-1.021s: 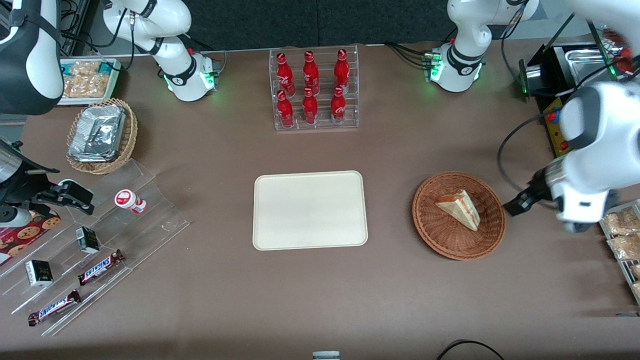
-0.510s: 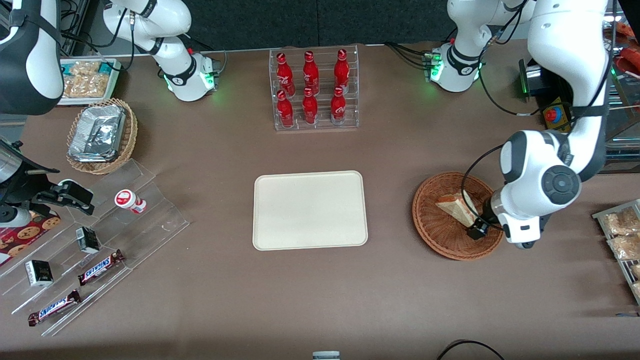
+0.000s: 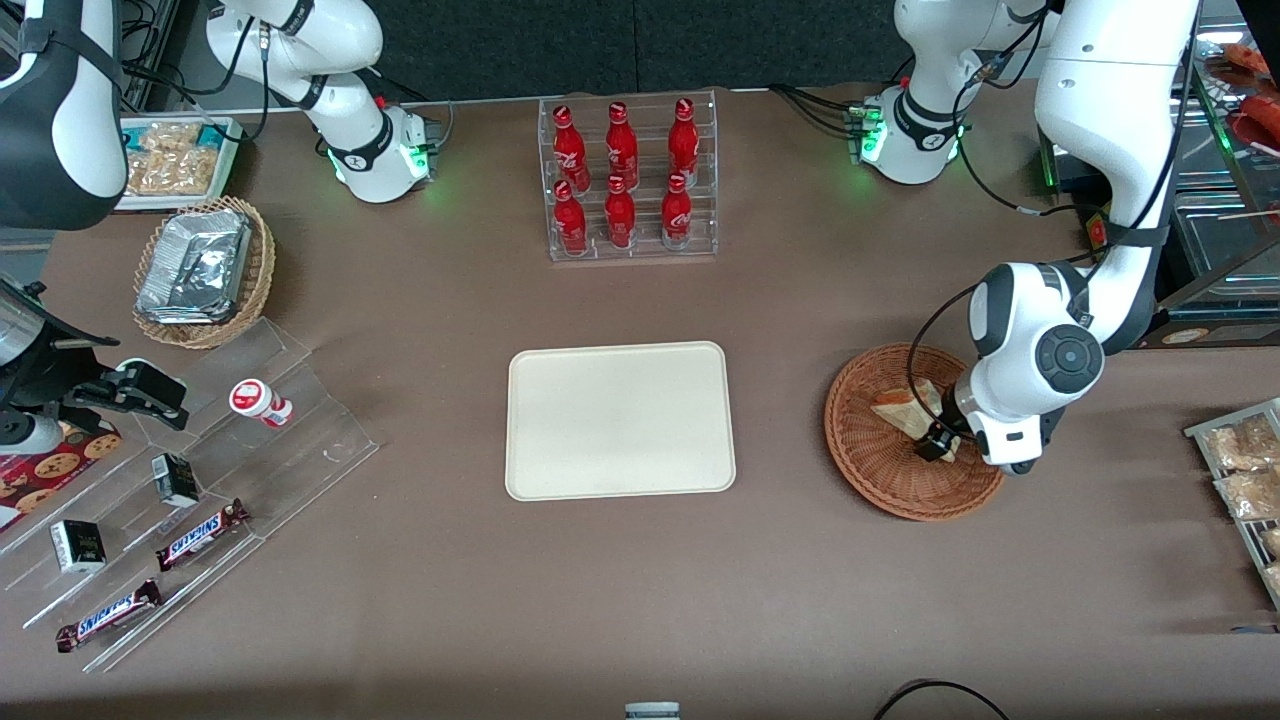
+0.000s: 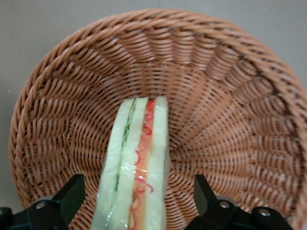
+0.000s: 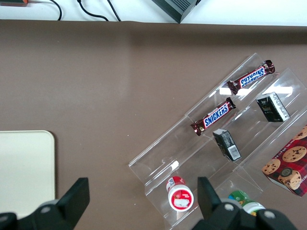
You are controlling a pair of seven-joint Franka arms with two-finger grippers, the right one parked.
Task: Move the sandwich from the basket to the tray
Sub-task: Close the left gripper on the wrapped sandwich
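Sandwich [image 4: 136,163] lying in the basket [image 4: 225,86], filling edge facing the left wrist camera, its long axis running straight out from the gripper [image 4: 136,206]. Both fingers [image 4: 72,194] stand spread, 1 on either bread face, each clear of the wedge, so the jaws are released and holding nothing. In the front view the gripper [image 3: 938,443] hangs over the basket [image 3: 870,470]; the tray [image 3: 620,420] lies well apart, toward the parked arm's end.
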